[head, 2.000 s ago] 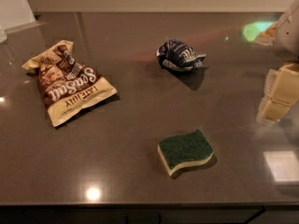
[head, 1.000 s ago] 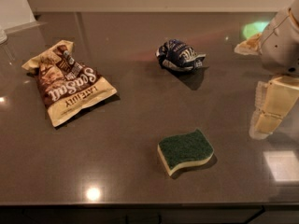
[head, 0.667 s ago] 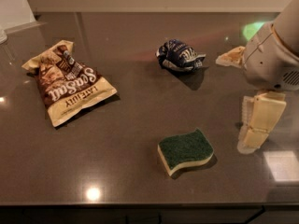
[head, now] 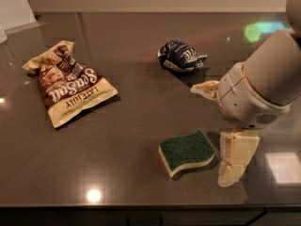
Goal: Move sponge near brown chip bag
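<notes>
The sponge [head: 186, 152], dark green on top with a pale yellow base, lies flat near the front edge of the dark countertop [head: 117, 140]. The brown chip bag [head: 70, 84], brown and cream with white lettering, lies flat at the left, well apart from the sponge. My gripper [head: 218, 126] comes in from the right and is open and empty. One cream finger [head: 236, 158] hangs just right of the sponge. The other finger [head: 205, 89] points left, above and behind the sponge.
A balled-up dark blue and white bag [head: 181, 56] sits at the back centre, just behind my upper finger. The counter's front edge [head: 141, 206] runs close below the sponge. A pale wall panel [head: 14, 6] stands at the back left.
My gripper has moved left and down from the right edge toward the sponge, and now stands right beside it. The sponge and both bags have not moved.
</notes>
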### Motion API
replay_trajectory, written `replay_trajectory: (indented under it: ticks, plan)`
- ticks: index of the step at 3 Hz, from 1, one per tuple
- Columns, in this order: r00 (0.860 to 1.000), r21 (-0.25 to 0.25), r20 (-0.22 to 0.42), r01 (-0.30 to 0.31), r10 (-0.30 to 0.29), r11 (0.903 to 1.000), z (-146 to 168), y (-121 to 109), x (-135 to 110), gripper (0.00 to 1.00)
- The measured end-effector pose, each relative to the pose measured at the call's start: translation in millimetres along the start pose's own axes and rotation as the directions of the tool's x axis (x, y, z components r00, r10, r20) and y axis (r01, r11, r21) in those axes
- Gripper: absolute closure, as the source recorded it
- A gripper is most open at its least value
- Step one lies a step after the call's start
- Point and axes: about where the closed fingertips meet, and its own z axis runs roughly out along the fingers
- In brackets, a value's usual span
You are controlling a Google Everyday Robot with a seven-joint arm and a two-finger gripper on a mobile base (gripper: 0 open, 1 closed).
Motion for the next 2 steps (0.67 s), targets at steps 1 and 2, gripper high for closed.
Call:
replay_trajectory:
  ticks: [1, 2]
  plan:
    - [0.999, -0.028, 0.013, 0.031, -0.031, 0.9991, 25, 10, -6, 0.00]
    - [0.999, -0.053, 0.020, 0.048, -0.047, 0.9974, 45, 12, -9, 0.00]
